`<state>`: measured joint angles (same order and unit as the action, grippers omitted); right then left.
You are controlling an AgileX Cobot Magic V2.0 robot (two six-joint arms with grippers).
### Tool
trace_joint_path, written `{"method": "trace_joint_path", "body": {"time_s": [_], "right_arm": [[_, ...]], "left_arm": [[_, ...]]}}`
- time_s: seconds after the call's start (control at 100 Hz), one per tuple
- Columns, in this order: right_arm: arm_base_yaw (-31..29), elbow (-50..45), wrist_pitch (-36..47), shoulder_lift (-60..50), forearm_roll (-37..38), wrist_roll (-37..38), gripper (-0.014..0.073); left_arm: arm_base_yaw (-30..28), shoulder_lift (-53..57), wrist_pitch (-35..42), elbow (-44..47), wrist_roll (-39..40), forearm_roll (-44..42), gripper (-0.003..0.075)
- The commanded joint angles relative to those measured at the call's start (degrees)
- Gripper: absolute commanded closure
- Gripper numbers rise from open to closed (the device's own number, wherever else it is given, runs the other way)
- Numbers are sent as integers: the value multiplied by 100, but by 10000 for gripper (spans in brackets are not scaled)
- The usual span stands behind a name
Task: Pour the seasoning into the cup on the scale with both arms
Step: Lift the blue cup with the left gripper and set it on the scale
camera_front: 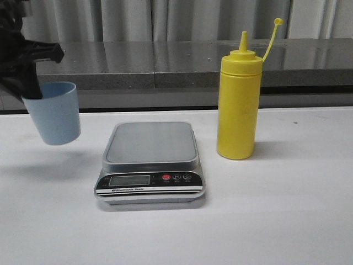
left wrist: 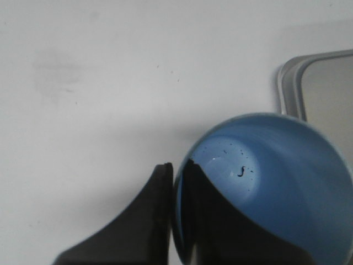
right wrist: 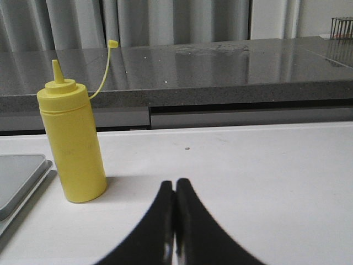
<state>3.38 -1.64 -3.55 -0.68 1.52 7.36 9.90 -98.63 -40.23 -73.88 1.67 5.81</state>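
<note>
My left gripper [camera_front: 25,88] is shut on the rim of the pale blue cup [camera_front: 55,113] and holds it tilted above the table, left of the scale [camera_front: 150,163]. In the left wrist view one finger is outside the cup [left wrist: 276,182] and one inside, at my gripper [left wrist: 176,171]; a corner of the scale [left wrist: 320,88] shows beside it. The yellow seasoning bottle [camera_front: 238,105] stands upright right of the scale, its cap hanging off on a strap. My right gripper [right wrist: 175,190] is shut and empty, well above the table, with the bottle [right wrist: 74,149] ahead of it to one side.
A dark grey counter ledge [camera_front: 182,61] runs along the back of the white table [camera_front: 276,221], with grey curtains behind it. The scale's platform carries nothing. The right arm does not show in the front view.
</note>
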Motion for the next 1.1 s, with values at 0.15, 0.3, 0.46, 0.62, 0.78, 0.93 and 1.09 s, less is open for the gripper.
{"method": "trace_joint_path", "body": {"time_s": [0.15, 0.3, 0.46, 0.62, 0.78, 0.93, 1.09], "right_arm": [[-29, 91, 473, -123, 10, -13, 663], [-29, 91, 473, -123, 10, -13, 663], [-29, 91, 473, -123, 10, -13, 663], [-29, 91, 473, -123, 10, -13, 663], [-29, 91, 473, -123, 10, -13, 663], [-29, 91, 473, -123, 10, -13, 663], [-29, 91, 473, -123, 10, -13, 663]], "left_arm": [[436, 222, -146, -977, -17, 83, 740], [904, 222, -31, -1168, -552, 83, 740], [1408, 149, 114, -1168, -590, 83, 740], [1787, -30, 176, -1168, -590, 83, 740], [1914, -257, 189, -1168, -590, 83, 740], [1914, -475, 178, -1168, -590, 83, 740], [1914, -564, 167, -1168, -590, 83, 739]]}}
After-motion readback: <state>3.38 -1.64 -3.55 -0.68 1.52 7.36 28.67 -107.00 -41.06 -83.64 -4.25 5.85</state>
